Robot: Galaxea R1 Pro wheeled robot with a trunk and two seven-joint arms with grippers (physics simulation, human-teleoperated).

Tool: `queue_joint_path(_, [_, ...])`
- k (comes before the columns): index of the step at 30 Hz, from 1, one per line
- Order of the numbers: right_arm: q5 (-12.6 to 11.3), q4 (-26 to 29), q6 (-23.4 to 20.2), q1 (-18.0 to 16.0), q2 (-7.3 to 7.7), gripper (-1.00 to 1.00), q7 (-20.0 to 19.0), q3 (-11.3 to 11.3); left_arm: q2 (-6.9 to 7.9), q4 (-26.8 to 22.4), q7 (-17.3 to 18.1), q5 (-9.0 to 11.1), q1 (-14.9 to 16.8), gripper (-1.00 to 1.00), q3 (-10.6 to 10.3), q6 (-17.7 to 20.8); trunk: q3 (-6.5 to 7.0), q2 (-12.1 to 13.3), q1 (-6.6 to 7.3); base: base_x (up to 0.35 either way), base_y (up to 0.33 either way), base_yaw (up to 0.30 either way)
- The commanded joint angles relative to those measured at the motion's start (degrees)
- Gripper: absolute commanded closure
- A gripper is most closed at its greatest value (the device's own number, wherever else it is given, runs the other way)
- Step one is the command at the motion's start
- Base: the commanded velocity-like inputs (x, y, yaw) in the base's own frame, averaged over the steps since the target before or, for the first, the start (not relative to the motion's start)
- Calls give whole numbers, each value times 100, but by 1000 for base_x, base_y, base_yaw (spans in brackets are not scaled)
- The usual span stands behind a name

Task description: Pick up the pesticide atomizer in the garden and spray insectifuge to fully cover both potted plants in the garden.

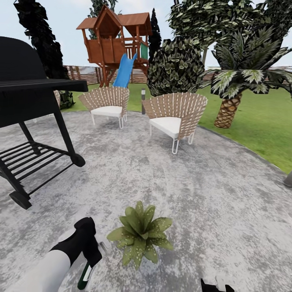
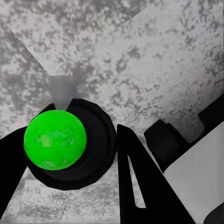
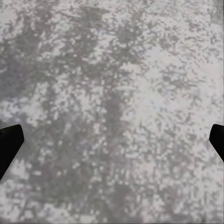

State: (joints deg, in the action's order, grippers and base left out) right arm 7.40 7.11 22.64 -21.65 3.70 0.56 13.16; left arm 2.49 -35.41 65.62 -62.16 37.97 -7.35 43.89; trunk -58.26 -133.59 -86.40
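1. Between the left gripper fingers sits the pesticide atomizer: the fingers pinch its body. In the head view the dark-green bottle hangs out below the fingers, with a whitish bit, likely the trigger head, poking out toward the plant.
2. Left wrist view agrees: a black finger sits on each side of the bottle, seen end-on as a bright green round, with a grey nozzle-like part beyond it pointing at the patio. Held this way, I judge, so the spray end faces away from the arm.
3. Just beyond the left fingers, on the side toward the robot's middle, is 1 potted plant, a rosette of broad light-green speckled leaves on the stone patio. It is close to the fingers but not touching. That closeness suits spraying it first.
4. Right gripper is barely in frame at the head view's bottom edge. In the right wrist view its finger tips sit at opposite edges with bare patio between them: spread, holding nothing. Likely parked out of the way.
5. Far beyond both sets of fingers: 2 wicker chairs, a black grill, a playhouse with a blue slide, a palm on the lawn.
6. Judgement: pickup done; spraying comes next.
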Motion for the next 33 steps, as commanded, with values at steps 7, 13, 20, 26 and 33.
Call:
queue_joint_path(7, [60,-5,32,-6,-19,-100,9,37,13,-19,38,-16,0,100,-21,41,-5,-2,0,145,283,-96])
queue_joint_path(13, [60,-8,22,-6,-10,-100,6,46,15,-19,38,-16,0,100,-21,41,-5,-2,0,145,283,-102])
queue_joint_path(20, [60,-8,22,-6,-10,-100,6,46,15,-19,38,-16,0,100,-13,41,-5,-2,0,110,284,-290])
queue_joint_path(26, [60,-8,22,-6,-10,-100,6,46,15,-23,43,-16,0,100,-4,41,-5,-2,0,8,274,-299])
queue_joint_path(33, [60,-8,22,-6,-10,-100,6,44,15,-28,46,-16,0,100,-4,46,-5,-2,0,-5,11,-248])
